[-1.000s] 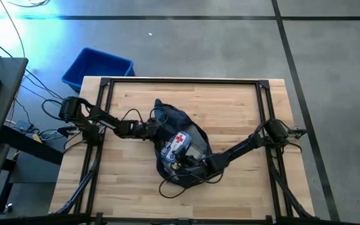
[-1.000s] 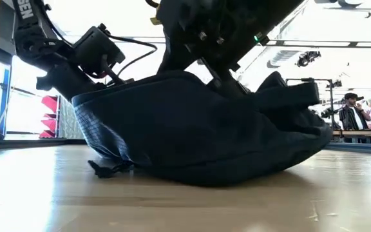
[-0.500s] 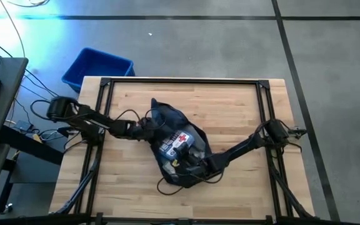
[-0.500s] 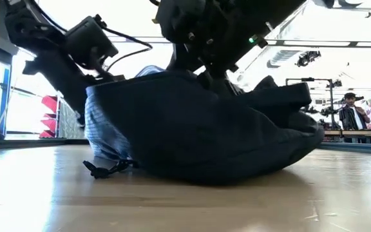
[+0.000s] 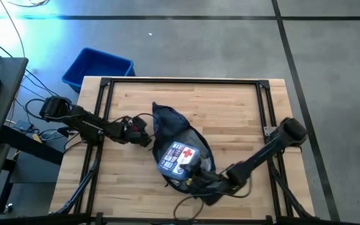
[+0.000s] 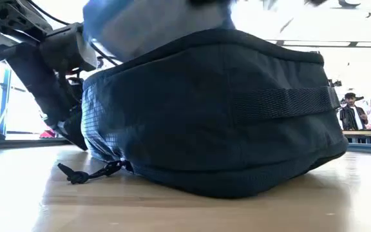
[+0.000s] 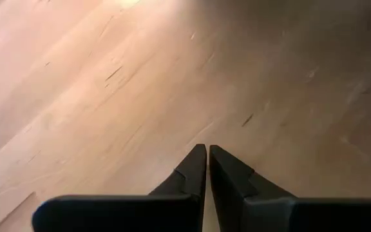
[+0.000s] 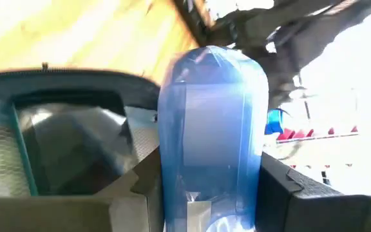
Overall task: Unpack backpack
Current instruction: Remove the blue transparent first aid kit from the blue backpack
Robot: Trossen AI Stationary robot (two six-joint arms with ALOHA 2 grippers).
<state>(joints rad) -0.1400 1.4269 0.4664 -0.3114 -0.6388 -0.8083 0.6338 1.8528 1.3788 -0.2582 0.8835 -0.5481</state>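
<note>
While the right gripper (image 8: 208, 193) sits at the near edge of the backpack (image 5: 179, 153), its two dark fingers (image 8: 301, 193) are clamped on either side of a clear blue plastic-wrapped package (image 8: 211, 129), which stands upright between them and reaches well past the fingertips. Beside that claw, in the right wrist view, the bag's open mouth shows a teal-edged mesh pocket (image 8: 5, 154) and a dark, shiny interior. Seen from above, the backpack lies near the middle of the wooden table (image 5: 230, 106), just beyond the right gripper (image 5: 199, 182) and touching it at the near end; a blue first-aid kit with a red cross (image 5: 179, 155) on its white label lies in the open top, just ahead of that claw. The right gripper's own black cable (image 5: 189, 209) loops above the table on the claw's near side. The left gripper (image 5: 144, 139) rests at the backpack's left edge, its fingers (image 7: 201, 171) pressed together with nothing between them, tips pointing at bare wood. At table height the backpack (image 6: 218, 122) fills most of the view, with a drawstring pull (image 6: 76, 175) lying on the table at its lower corner, and the left arm (image 6: 44, 71) standing just beside the bag. Far beyond the table a person (image 6: 351, 113) stands in the room. Off the table's far left corner, well away from both claws, a blue bin (image 5: 97, 69) sits on the floor.
</note>
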